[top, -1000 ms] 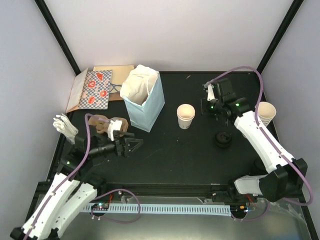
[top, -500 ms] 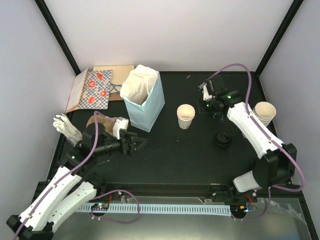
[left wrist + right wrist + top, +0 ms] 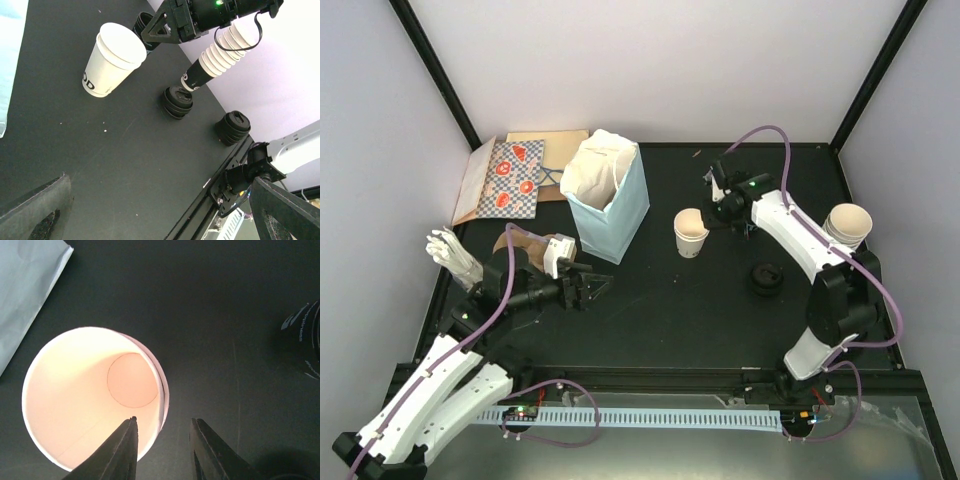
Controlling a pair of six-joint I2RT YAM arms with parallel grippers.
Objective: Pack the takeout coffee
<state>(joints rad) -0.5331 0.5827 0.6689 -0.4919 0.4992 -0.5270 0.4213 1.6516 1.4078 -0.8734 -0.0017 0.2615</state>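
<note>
Two nested cream-white paper cups stand open, without a lid, on the black table right of the light blue paper bag [image 3: 611,196]. My right gripper [image 3: 720,207] is open just above the cups' right rim. In the right wrist view [image 3: 163,421] one finger is over the cups' inside [image 3: 90,395] and the other is outside the rim. A stack of black lids [image 3: 765,279] sits to the cups' front right. My left gripper [image 3: 592,288] is wide open and empty, high over the table in front of the bag. The left wrist view shows the cups [image 3: 112,59] and the lids [image 3: 176,102].
A stack of spare cups [image 3: 848,227] lies at the right edge, seen also in the left wrist view [image 3: 224,53]. A second lid stack [image 3: 233,127] sits near the front rail. A brown carrier [image 3: 520,247], white cutlery [image 3: 450,252] and a patterned flat bag [image 3: 510,178] are at the left.
My right gripper has moved down and slightly left, from just right of the open cups to over their right rim. My left gripper shifted slightly right and stays open.
</note>
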